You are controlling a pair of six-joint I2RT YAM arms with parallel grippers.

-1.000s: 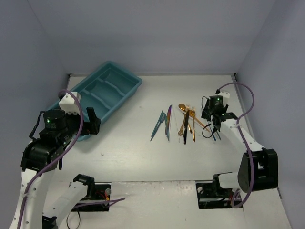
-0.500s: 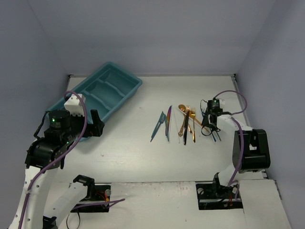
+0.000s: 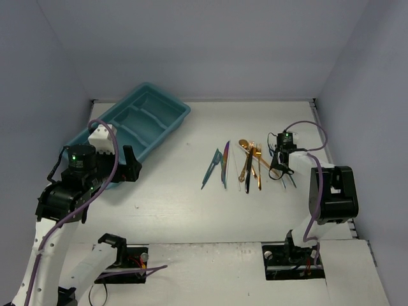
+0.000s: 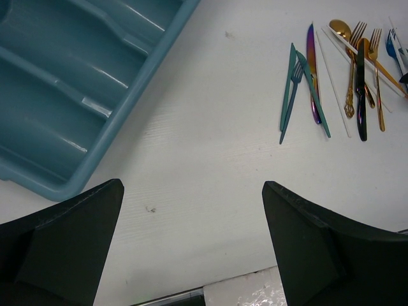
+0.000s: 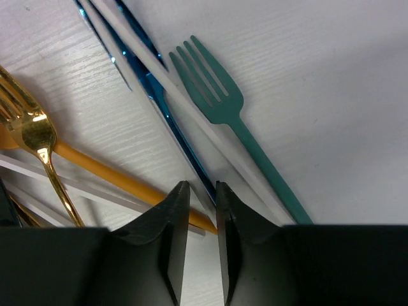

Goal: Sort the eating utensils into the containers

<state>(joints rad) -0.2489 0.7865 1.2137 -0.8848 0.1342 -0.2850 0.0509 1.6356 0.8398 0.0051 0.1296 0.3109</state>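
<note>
The teal cutlery tray (image 3: pixel 185 109) sits at the far left and its compartments are empty; it also shows in the left wrist view (image 4: pixel 127 121). The utensils lie in a row at centre right: a teal fork and knife (image 3: pixel 210 167), a purple knife (image 3: pixel 225 162), a gold spoon (image 3: pixel 243 159) and a gold fork (image 3: pixel 258 166). My right gripper (image 3: pixel 280 167) is down at the row's right end. In the right wrist view its fingers (image 5: pixel 199 185) are nearly together round a blue utensil's handle (image 5: pixel 159 95), beside a teal fork (image 5: pixel 217 102). My left gripper (image 4: pixel 191 185) is open and empty above bare table beside the tray.
A white stick (image 5: pixel 191 121) and an orange-gold handle (image 5: pixel 108 172) cross under the right fingers, next to a gold fork (image 5: pixel 29 127). A black utensil (image 4: pixel 361 95) lies among the gold ones. Grey walls close in the table on three sides.
My right arm has folded in and its gripper has settled lower on the right end of the utensil row. My left gripper has shifted slightly right, still open.
</note>
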